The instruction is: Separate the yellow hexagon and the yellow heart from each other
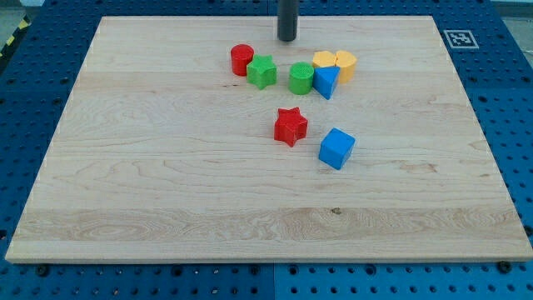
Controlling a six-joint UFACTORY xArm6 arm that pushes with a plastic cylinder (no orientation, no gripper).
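The yellow heart [325, 59] and the yellow hexagon [345, 64] sit side by side and touching near the view's top, right of centre. The hexagon is on the left, the heart on the right. A blue triangle [326, 82] lies just below them, against both. My tip [287, 38] is a dark rod end near the board's top edge, up and to the left of the yellow heart, with a small gap to it. It touches no block.
A green cylinder [301, 77] touches the blue triangle's left side. A green star [261, 72] and a red cylinder [241, 59] lie further left. A red star [290, 126] and a blue cube [336, 148] sit near the wooden board's [150, 183] centre.
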